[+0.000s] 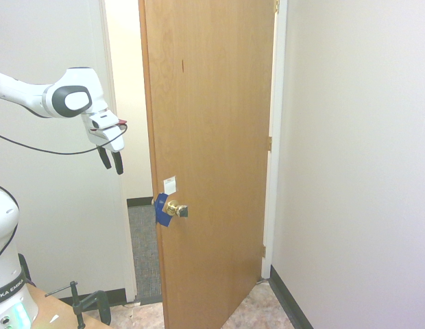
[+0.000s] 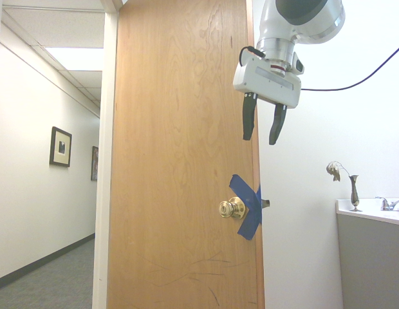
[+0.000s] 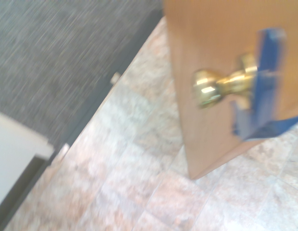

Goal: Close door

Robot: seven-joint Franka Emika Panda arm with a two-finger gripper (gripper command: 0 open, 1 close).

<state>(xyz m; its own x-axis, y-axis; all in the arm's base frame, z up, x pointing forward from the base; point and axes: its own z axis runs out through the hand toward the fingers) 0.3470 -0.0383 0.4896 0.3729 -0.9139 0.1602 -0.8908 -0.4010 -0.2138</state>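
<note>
Door (image 1: 212,137) of medium-brown wood, standing ajar in its white frame (image 1: 275,137), with a brass knob (image 1: 177,210), blue tape (image 1: 161,210) at the latch edge and a small white sticker (image 1: 170,184) above the knob. Pincer (image 1: 110,159), fingers parted and holding nothing, hangs pointing downward near the latch edge, above knob height and apart from the door. Wrist view: knob and tape over tiled floor (image 3: 139,183) beside grey carpet (image 3: 57,53).

Opposite door (image 1: 212,137) faces, wrist looking down
</note>
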